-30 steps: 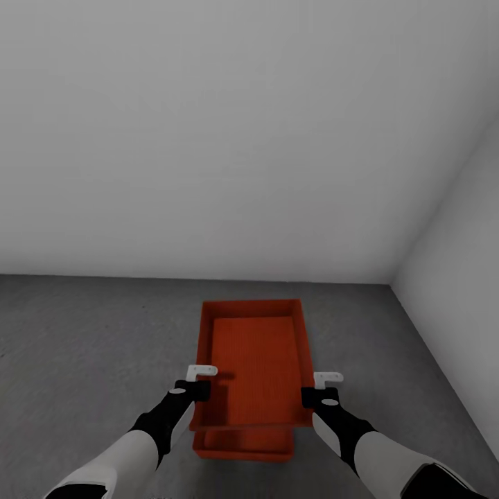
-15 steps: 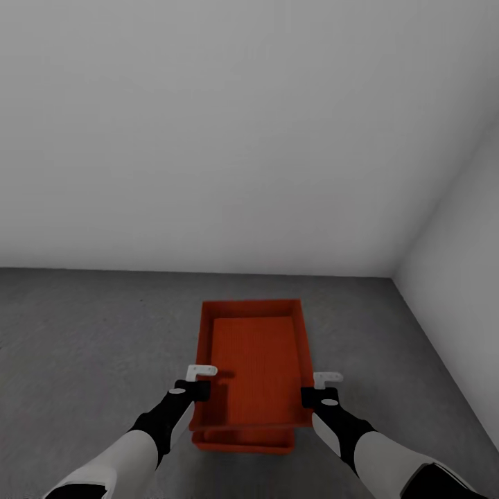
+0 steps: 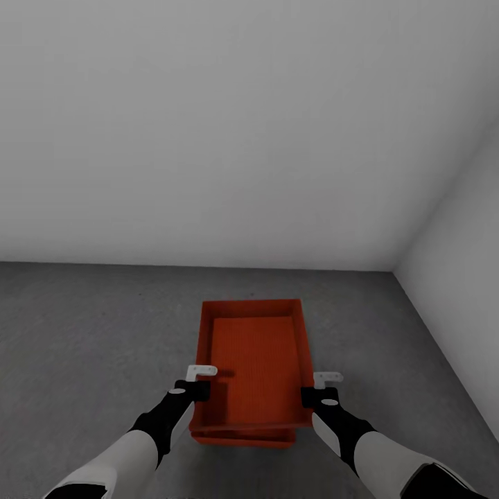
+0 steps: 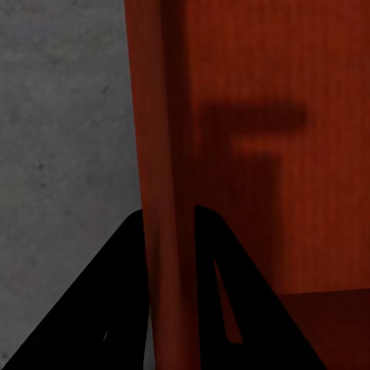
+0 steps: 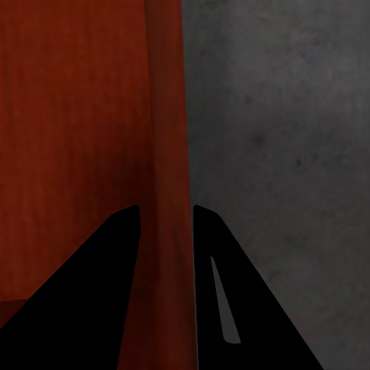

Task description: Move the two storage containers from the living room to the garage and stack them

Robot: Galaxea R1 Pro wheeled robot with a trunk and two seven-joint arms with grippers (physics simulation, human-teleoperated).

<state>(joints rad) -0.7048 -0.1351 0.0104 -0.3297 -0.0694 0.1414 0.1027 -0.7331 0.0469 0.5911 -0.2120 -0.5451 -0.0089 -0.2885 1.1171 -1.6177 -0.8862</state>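
1. Currently the upper container [image 3: 254, 364] is held over the lower container [image 3: 242, 438], whose near edge peeks out beneath it, on the grey concrete floor [image 3: 83, 333].
2. Long axis of both boxes runs away from the robot toward the white wall [image 3: 229, 138]; open side up.
3. Left gripper [image 3: 199, 381] is clamped on the upper container's left wall, fingers [image 4: 123, 301] straddling it.
4. Right gripper [image 3: 320, 387] is clamped on the right wall, same straddle.

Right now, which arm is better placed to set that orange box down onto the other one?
Neither alone: the left pincer and right pincer each clamp a side wall of the upper container, over the lower container.
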